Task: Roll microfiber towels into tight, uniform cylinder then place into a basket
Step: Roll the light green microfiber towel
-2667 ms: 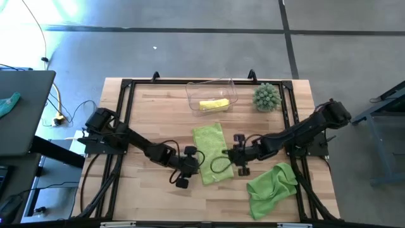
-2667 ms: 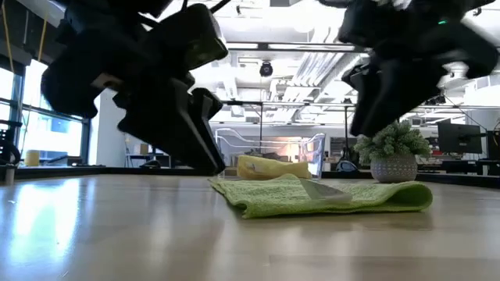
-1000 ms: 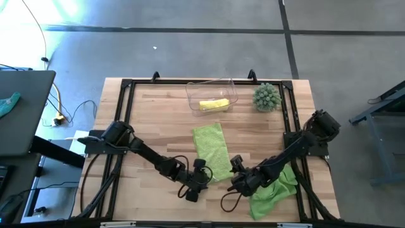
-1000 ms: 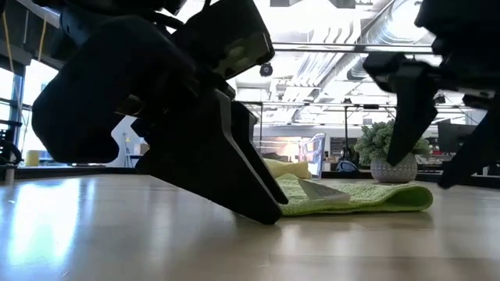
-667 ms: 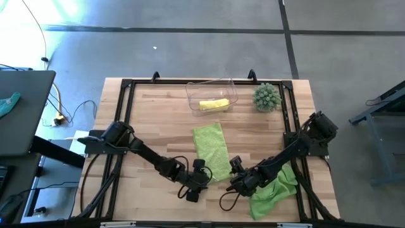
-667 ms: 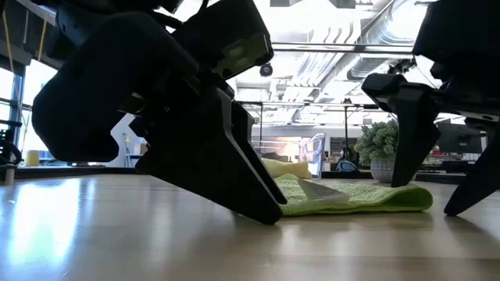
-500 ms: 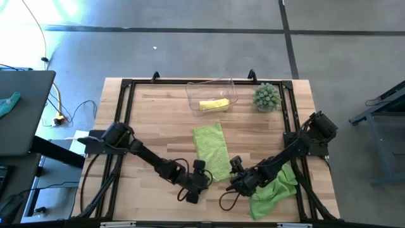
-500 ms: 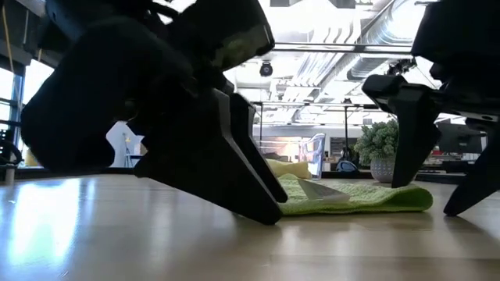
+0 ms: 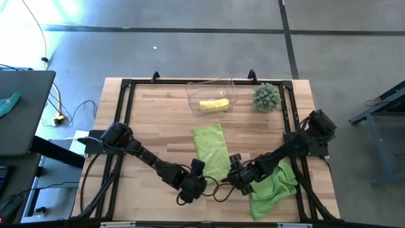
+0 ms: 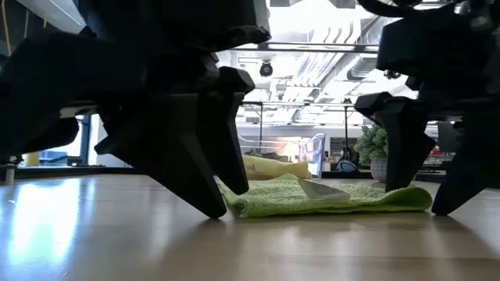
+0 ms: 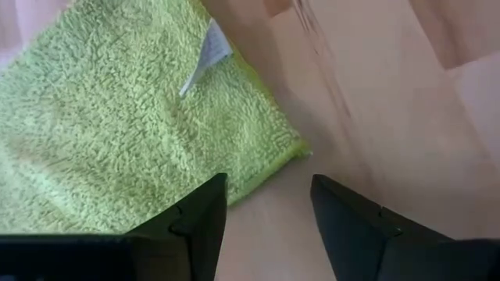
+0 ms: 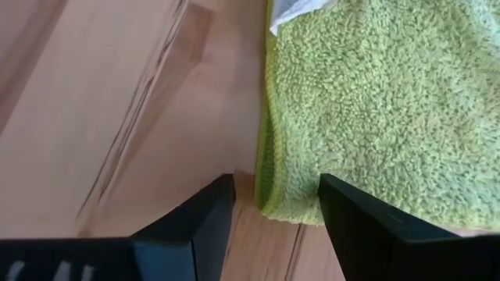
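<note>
1. A lime green towel (image 9: 212, 151) lies flat and folded in a long strip near the middle of the wooden surface (image 9: 158, 120), running from the centre toward the front edge.
2. The left gripper (image 9: 193, 183) is low at the near end of that towel, on its left corner. In the left wrist view its two dark fingers (image 11: 195, 222) are spread apart, grasping nothing, with the towel's corner (image 11: 293, 148) just ahead of the gap and a white label (image 11: 205, 58) lying on the cloth.
3. The right gripper (image 9: 237, 174) is low at the same near end, on the right corner. Its fingers (image 12: 355, 215) also stand released, with the towel's hem (image 12: 269, 183) lying between them on the bare wood.
4. In the low view, both grippers stand with their tips down at the surface on either side of the folded towel (image 10: 336, 199).
5. A second lime green towel (image 9: 273, 183) lies crumpled near the front right corner, beside the right arm.
6. The clear basket (image 9: 193, 95) sits toward the back edge, with a yellow towel (image 9: 214, 104) rolled inside it.
7. A spiky green plant (image 9: 266, 96) stands near the back right corner, just right of the basket.
</note>
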